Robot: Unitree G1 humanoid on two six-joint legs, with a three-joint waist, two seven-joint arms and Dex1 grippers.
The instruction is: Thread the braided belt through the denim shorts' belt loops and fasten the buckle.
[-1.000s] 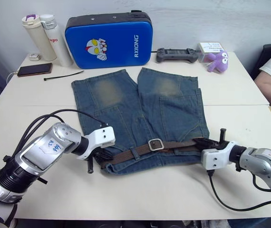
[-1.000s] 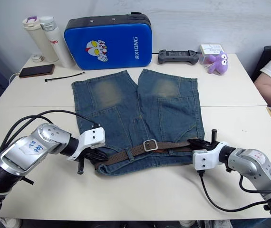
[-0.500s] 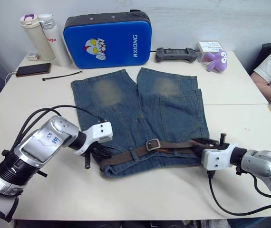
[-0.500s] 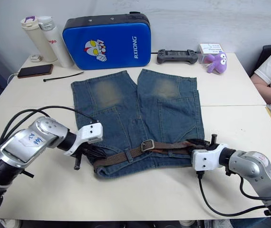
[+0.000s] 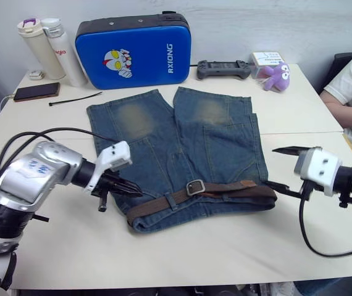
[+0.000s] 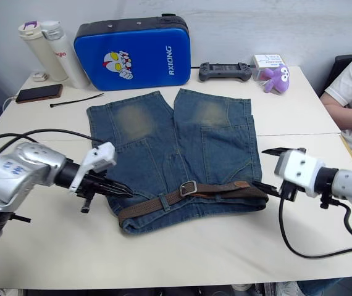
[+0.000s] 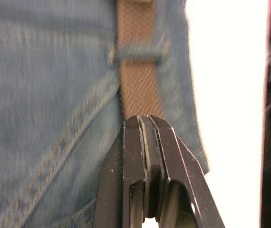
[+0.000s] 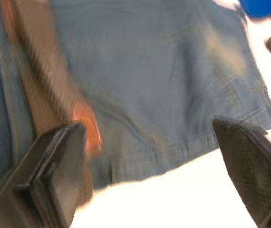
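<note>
1. The braided belt (image 5: 201,194) is lying along the waistband of the denim shorts (image 5: 176,148), low in the frame's centre, with the buckle (image 5: 194,187) apparently closed.
2. The left gripper (image 5: 126,188) is sitting pinched shut, holding nothing, just off the belt's left end.
3. The right gripper (image 6: 268,169) is hanging wide open and empty at the right.
4. Judging by this, the task is nearing its finish; next comes checking the fastening.

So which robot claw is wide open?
The right claw, beside the belt's tip: its fingers are spread far apart. The left claw is pinched shut.
</note>
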